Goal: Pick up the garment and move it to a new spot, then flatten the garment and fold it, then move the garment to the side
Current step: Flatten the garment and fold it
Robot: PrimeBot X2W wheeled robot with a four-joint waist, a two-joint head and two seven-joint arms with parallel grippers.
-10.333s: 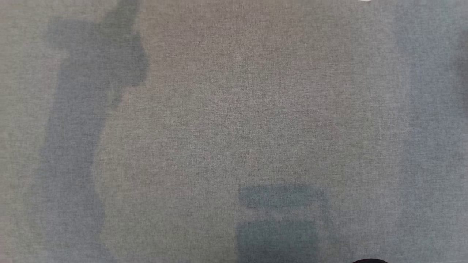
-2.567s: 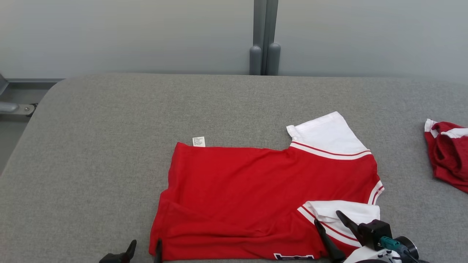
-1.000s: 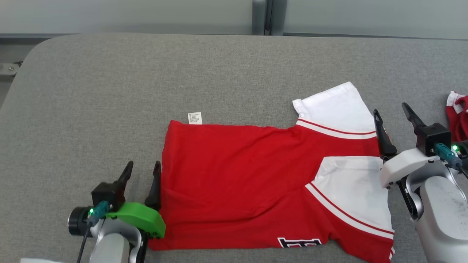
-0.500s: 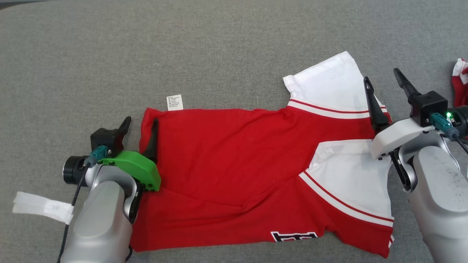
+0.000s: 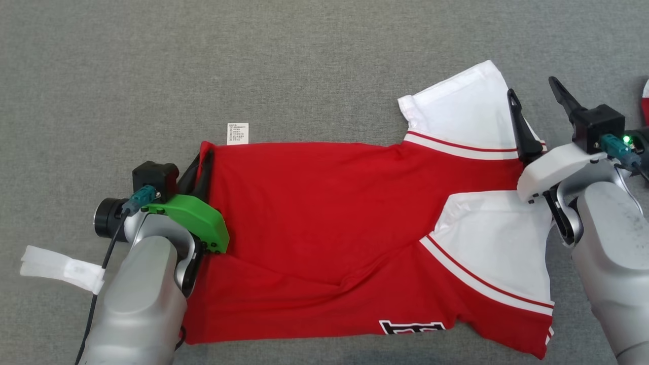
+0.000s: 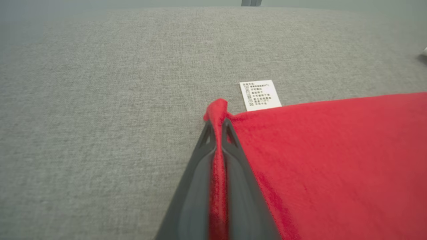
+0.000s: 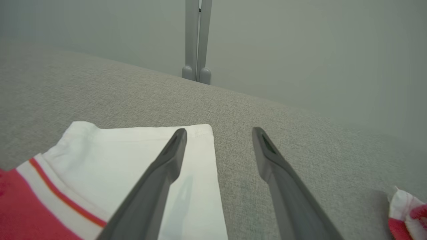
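The garment point(image 5: 324, 228) is a red shirt with white sleeves, folded and lying on the grey padded table point(image 5: 314, 61). A small white care label point(image 5: 237, 134) pokes out at its far left corner. My left gripper point(image 5: 202, 158) is shut on the garment's far left corner, and red cloth point(image 6: 217, 156) is pinched between the two fingers in the left wrist view. My right gripper point(image 5: 532, 87) stands open over the edge of the far white sleeve point(image 7: 133, 156): one finger above the sleeve, the other above bare table.
A second red and white cloth point(image 5: 645, 101) lies at the right edge, also seen as a scrap point(image 7: 408, 211) in the right wrist view. A strip of white tape point(image 5: 61, 268) hangs on my left arm's cable. A grey post point(image 7: 196, 40) stands behind the table.
My left gripper went from open beside the garment's left edge to shut on its far left corner. The head camera tilted further down. The right gripper stayed open by the sleeve.
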